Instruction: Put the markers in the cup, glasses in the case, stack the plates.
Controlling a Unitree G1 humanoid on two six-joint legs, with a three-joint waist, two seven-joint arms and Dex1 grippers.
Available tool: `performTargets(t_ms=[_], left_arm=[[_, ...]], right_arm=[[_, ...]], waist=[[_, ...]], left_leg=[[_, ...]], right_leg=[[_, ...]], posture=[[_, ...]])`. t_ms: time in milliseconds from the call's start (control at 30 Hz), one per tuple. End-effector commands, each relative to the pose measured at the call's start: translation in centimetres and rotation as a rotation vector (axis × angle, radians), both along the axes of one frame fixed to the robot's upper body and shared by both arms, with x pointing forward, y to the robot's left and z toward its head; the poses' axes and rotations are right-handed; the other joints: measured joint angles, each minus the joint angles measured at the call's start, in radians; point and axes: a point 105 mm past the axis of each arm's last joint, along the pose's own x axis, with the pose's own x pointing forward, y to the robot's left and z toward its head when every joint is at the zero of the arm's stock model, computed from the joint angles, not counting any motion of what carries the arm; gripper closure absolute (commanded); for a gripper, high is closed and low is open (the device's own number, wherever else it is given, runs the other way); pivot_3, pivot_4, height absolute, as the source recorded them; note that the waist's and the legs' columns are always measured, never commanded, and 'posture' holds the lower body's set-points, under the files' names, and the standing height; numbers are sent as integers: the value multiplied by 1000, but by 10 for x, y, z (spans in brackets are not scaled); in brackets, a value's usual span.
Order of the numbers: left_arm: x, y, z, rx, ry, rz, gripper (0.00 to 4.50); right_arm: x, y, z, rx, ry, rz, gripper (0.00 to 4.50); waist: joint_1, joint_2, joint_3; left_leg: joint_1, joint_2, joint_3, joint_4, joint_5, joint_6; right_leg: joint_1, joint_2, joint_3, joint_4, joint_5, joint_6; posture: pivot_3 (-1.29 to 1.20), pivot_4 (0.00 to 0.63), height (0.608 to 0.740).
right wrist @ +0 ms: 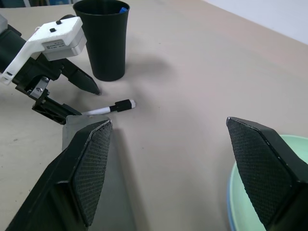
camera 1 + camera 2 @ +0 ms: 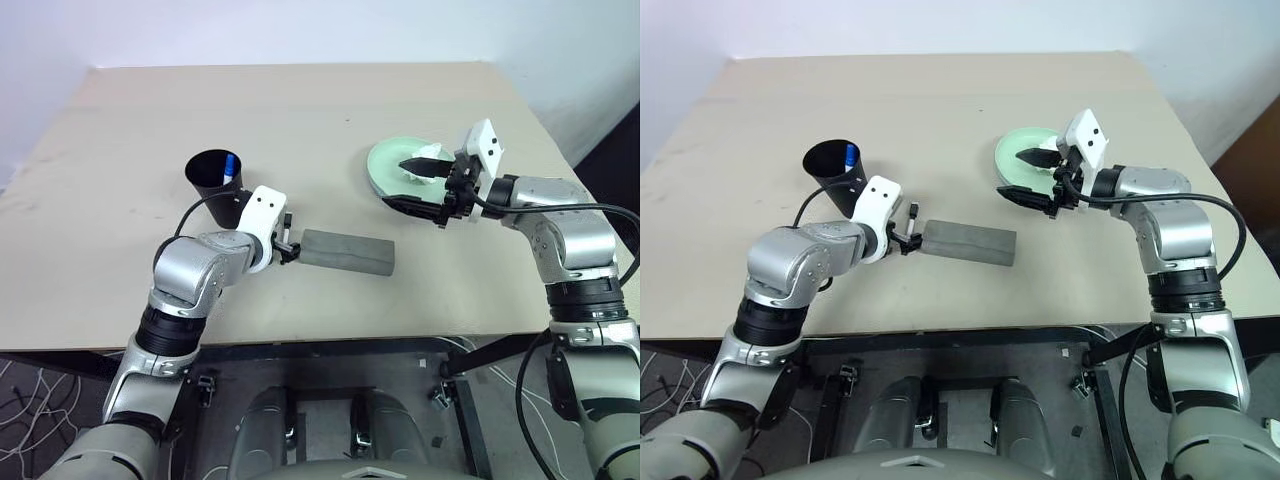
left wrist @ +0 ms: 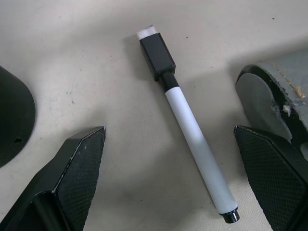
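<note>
Black-capped marker [image 3: 185, 125] lies between my left tool's [image 3: 178, 173] spread fingers, lengthwise roughly along them, I think; right tool [image 1: 185, 168] released.

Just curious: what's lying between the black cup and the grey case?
A white marker with a black cap, flat on the table, seen in the left wrist view.

Two markers: one blue-capped [image 2: 229, 166], one black-capped [image 3: 187, 118]. One black cup [image 2: 214, 178], one grey case [image 2: 347, 251], one mint-green plate [image 2: 1012, 158], one crumpled tissue [image 2: 428, 155].
</note>
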Motion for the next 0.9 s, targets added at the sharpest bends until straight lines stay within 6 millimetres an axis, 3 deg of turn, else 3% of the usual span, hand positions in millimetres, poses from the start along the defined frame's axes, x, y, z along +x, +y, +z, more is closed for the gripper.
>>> performTargets(t_ms=[33, 133, 500, 733, 900], left_arm=[[2, 5, -1, -10, 9, 39, 20], [-4, 6, -1, 20, 39, -4, 582], [-9, 20, 2, 52, 85, 43, 4314], [-8, 21, 10, 70, 51, 36, 4469], [-2, 12, 34, 66, -119, -42, 4469]], right_arm=[[-3, -2, 18, 14, -71, -5, 488], [-3, -2, 20, 19, -75, -7, 488], [1, -3, 19, 31, -72, -18, 488], [3, -3, 20, 36, -74, -24, 488], [4, -1, 19, 38, -74, -22, 488]], waist=[[3, 0, 0], [3, 0, 0], [1, 0, 0], [-4, 0, 0], [-3, 0, 0]], left_leg=[[0, 0, 0, 0, 0, 0], [0, 0, 0, 0, 0, 0], [0, 0, 0, 0, 0, 0], [0, 1, 0, 0, 0, 0], [0, 1, 0, 0, 0, -1]], right_leg=[[0, 0, 0, 0, 0, 0], [0, 0, 0, 0, 0, 0], [0, 0, 0, 0, 0, 0], [0, 0, 0, 0, 0, 0], [0, 0, 0, 0, 0, 0]], posture=[[0, 150, 701], [0, 150, 701], [0, 150, 701], [0, 150, 701], [0, 150, 701]])
